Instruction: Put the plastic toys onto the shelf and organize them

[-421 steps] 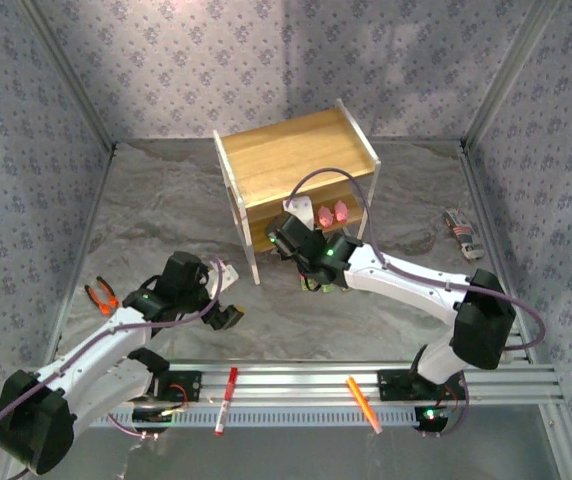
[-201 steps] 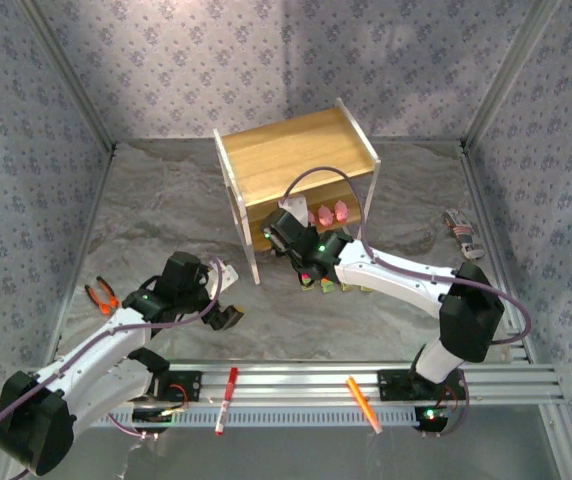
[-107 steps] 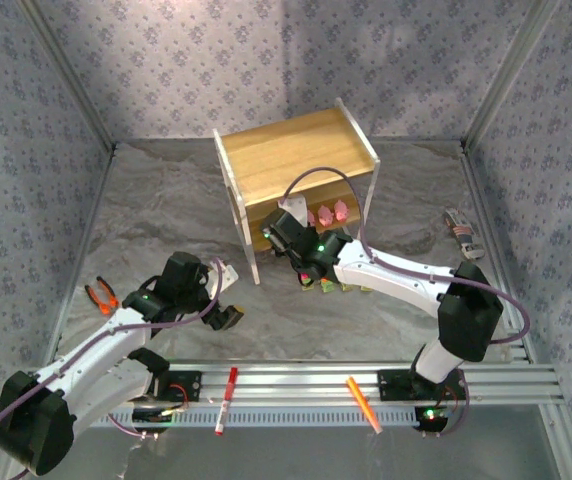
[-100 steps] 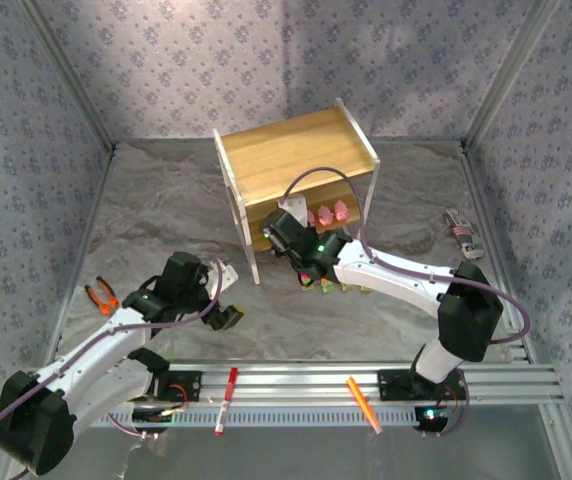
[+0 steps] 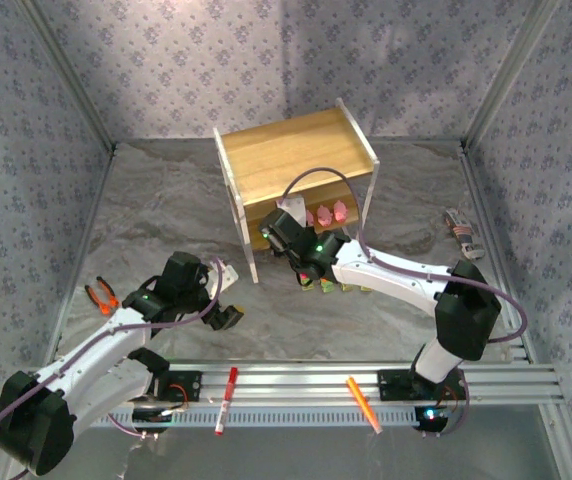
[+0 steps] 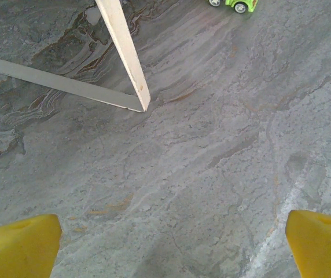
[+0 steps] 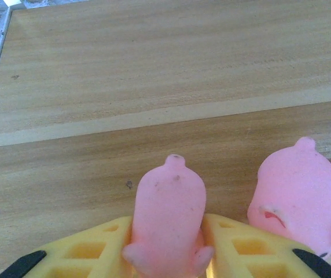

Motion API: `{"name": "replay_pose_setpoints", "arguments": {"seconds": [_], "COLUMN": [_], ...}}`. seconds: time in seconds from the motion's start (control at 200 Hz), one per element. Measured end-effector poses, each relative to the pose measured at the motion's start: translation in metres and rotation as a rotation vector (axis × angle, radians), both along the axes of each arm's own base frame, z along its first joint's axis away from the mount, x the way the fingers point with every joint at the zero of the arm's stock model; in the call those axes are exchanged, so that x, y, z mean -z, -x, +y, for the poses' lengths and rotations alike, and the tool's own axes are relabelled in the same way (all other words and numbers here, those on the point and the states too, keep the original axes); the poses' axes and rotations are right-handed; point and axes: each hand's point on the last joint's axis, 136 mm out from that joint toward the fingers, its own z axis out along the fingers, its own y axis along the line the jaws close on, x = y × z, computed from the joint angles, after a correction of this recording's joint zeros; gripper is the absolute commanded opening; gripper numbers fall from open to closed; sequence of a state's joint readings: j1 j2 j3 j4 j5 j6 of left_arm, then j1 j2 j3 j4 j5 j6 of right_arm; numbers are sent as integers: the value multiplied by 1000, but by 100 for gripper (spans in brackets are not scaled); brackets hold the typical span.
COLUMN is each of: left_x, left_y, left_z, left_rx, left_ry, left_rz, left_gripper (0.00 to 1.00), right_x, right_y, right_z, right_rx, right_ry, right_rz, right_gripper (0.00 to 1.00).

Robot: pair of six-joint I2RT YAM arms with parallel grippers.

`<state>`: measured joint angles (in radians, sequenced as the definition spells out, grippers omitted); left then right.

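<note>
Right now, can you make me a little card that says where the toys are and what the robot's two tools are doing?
shelf: two wooden boards in a white frame
right tool: at the lower board, a pink figure between its fingers; gripping or letting go, can't tell
other pink figure: standing on the lower board, right beside the first
green trucks: on the table in front of the shelf
left tool: open, empty, over bare table

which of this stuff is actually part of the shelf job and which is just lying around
Job in hand: shelf, held pink toy, other pink toys on the shelf, green trucks on the table.
Lying about: pliers, red marker, orange marker.
</note>
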<state>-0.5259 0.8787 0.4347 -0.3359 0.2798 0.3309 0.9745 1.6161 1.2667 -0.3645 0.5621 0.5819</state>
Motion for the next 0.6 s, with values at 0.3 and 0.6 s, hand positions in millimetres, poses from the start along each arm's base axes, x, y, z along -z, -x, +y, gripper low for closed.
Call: {"name": "replay_pose_setpoints", "arguments": {"seconds": [0.3, 0.6], "left_x": [0, 0], "left_y": [0, 0], "left_z": [0, 0], "left_rx": [0, 0], "left_ry": [0, 0], "left_rz": [0, 0], "left_gripper": [100, 100], "right_x": [0, 0], "right_y": [0, 0], "right_z": [1, 1], "right_rx": [-1, -2], "right_ry": [-2, -2], "right_rz": [0, 0], "right_gripper": [41, 43]}}
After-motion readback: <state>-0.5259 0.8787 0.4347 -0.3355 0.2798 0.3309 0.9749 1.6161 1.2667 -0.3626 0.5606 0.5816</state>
